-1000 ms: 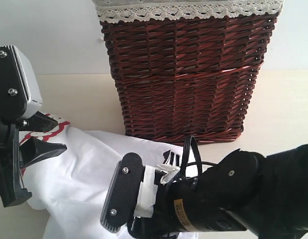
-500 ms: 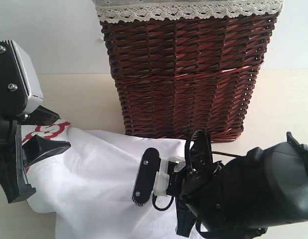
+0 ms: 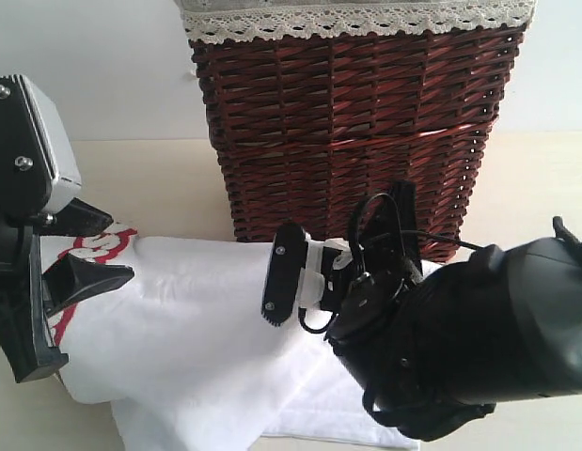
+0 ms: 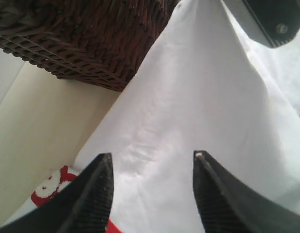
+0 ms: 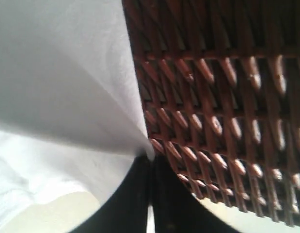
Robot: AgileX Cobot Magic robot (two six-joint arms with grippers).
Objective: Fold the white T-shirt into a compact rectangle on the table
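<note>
On pale cream matte table [image 3: 149, 178], in front of tall brown wicker basket [image 3: 347, 141]: white cotton T-shirt [image 3: 178, 319] w/ red-outlined letters [image 3: 95, 241].

Right gripper [image 5: 150, 159]: black fingers pressed together on a shirt edge, cloth drawn up taut to that pinch, close beside basket wall.

Left gripper [image 4: 152, 158]: ribbed fingers [image 4: 99, 194] apart, straddling shirt at lettered end; contact w/ cloth cannot be told.

Hidden or cut off: right fingertips in ext. view, behind arm body; collar and sleeves not made out; basket cut off above lace-trimmed lining [image 3: 356, 19]; shirt's near part runs out of frame.

Pose: right arm reaches in low from right, wrist toward basket. Left arm at left edge, fingers pointing right across shirt.
</note>
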